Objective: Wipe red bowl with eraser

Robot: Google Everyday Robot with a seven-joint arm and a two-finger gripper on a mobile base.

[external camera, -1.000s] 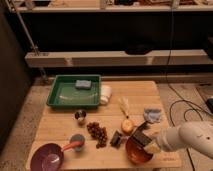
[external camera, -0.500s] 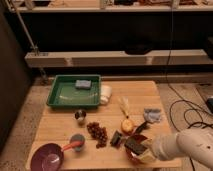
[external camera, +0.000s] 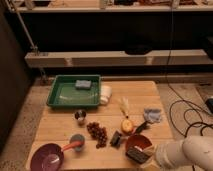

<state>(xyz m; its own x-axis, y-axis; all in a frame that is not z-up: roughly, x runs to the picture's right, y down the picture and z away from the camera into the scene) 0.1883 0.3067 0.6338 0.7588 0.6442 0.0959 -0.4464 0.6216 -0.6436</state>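
Note:
The red bowl (external camera: pixel 138 142) sits near the front right of the wooden table (external camera: pixel 60 127). The eraser (external camera: pixel 135 155), dark with a pale tan edge, lies tilted over the bowl's front rim. My gripper (external camera: pixel 144 157) is at the end of the white arm (external camera: pixel 182 152), which comes in from the lower right. It is shut on the eraser at the bowl's front edge. The arm's casing hides most of the fingers.
A green tray (external camera: pixel 62 95) holding a grey-blue sponge (external camera: pixel 83 84) stands at the back left. Around the bowl are a small dark block (external camera: pixel 116 139), grapes (external camera: pixel 97 133), a yellow fruit (external camera: pixel 128 125) and a blue cloth (external camera: pixel 152 116). A purple bowl (external camera: pixel 46 157) is at the front left. Cables lie on the floor to the right.
My arm has swung toward the table's front. The eraser has moved with it, from the bowl's right side to its front rim.

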